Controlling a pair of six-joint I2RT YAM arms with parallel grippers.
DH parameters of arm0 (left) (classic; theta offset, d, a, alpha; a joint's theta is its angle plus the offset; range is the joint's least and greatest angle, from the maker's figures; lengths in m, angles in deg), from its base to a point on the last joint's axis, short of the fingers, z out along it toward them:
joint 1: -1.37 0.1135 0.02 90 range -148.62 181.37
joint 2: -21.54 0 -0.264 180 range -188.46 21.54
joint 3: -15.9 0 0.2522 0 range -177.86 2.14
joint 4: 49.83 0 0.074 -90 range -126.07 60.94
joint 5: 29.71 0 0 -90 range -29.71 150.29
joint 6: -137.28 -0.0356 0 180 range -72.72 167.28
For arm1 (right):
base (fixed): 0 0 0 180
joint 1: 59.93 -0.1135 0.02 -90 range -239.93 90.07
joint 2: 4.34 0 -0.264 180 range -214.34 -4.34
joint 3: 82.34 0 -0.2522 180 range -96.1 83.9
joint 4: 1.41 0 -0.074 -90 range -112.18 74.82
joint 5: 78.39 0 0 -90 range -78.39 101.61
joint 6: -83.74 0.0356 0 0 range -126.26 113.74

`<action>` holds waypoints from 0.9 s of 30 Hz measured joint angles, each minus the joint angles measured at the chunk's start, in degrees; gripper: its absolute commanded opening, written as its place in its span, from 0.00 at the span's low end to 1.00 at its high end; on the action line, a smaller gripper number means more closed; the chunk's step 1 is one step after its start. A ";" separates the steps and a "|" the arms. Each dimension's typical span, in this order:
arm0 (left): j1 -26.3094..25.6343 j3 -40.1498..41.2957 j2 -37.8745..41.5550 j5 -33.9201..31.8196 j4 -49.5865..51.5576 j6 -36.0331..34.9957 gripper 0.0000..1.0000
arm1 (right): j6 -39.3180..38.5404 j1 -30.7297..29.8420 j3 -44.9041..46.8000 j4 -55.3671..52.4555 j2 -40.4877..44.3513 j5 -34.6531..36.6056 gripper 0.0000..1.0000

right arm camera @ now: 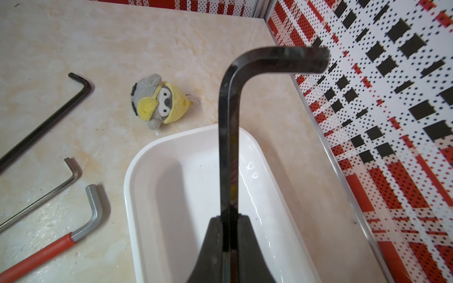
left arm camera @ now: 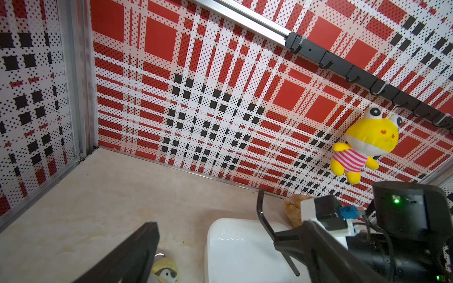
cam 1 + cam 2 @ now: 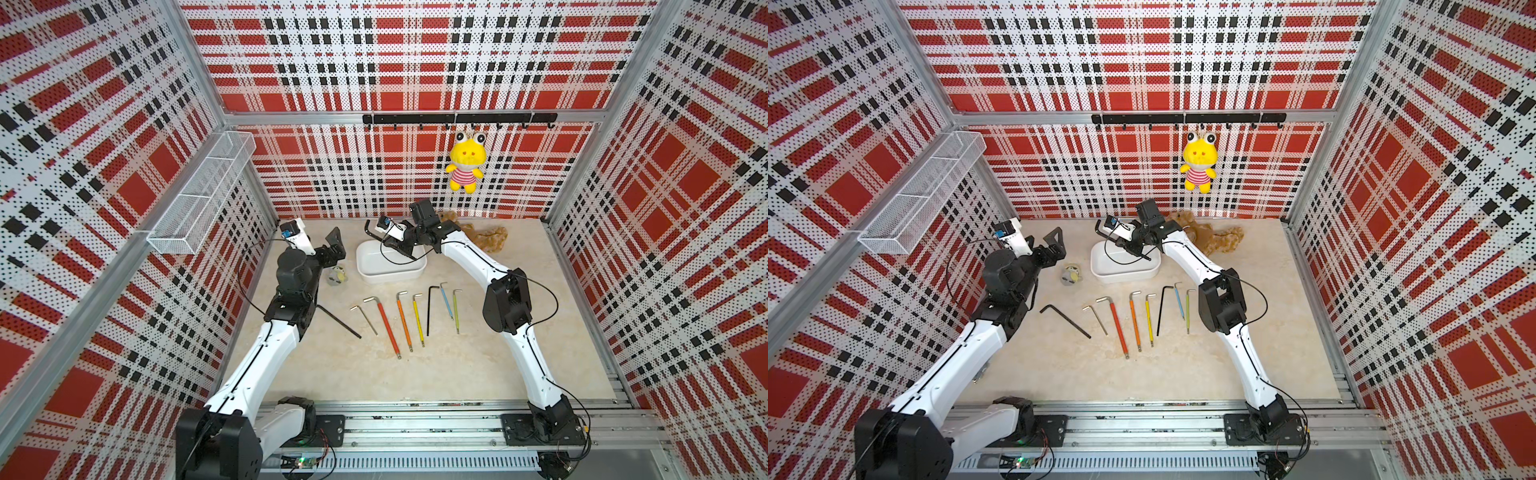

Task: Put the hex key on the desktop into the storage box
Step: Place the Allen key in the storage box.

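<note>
My right gripper [image 3: 395, 248] [image 1: 229, 218] is shut on a black hex key [image 3: 369, 231] [image 1: 228, 147] and holds it in the air over the white storage box [image 3: 374, 277] [image 1: 130, 186]. The key's long arm runs along the box's length and its bent end sticks out past the far rim. The box looks empty. Several more hex keys lie in a row on the desktop [image 3: 457, 365], among them a red-sleeved one [image 3: 386, 326] and a long black one [image 3: 338, 320]. My left gripper [image 3: 334, 249] hangs open and empty left of the box. Both of its fingers [image 2: 130, 254] show in the left wrist view.
A small grey and yellow plush [image 3: 337, 275] lies just left of the box, under my left gripper. A brown plush [image 3: 486, 237] lies at the back behind my right arm. A yellow frog plush [image 3: 465, 166] hangs from the hook rail. A wire-mesh basket [image 3: 199, 199] is fixed to the left wall.
</note>
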 measured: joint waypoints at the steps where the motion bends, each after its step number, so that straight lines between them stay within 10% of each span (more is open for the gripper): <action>1: 0.00 0.00 -0.17 0.20 -0.09 0.11 0.97 | 0.20 -0.02 0.00 -0.37 -0.37 0.24 0.00; 9: 0.02 0.00 -0.83 0.81 -0.26 0.59 0.97 | 1.01 -0.59 0.07 -2.73 -3.56 2.69 0.01; 18: 0.02 0.00 -0.87 0.83 -0.26 0.72 0.97 | 1.66 -0.94 0.13 -2.62 -4.31 5.03 0.30; 27: 0.07 0.00 -0.90 0.81 -0.13 0.72 0.97 | 3.30 -0.94 0.13 0.72 -4.31 6.01 0.37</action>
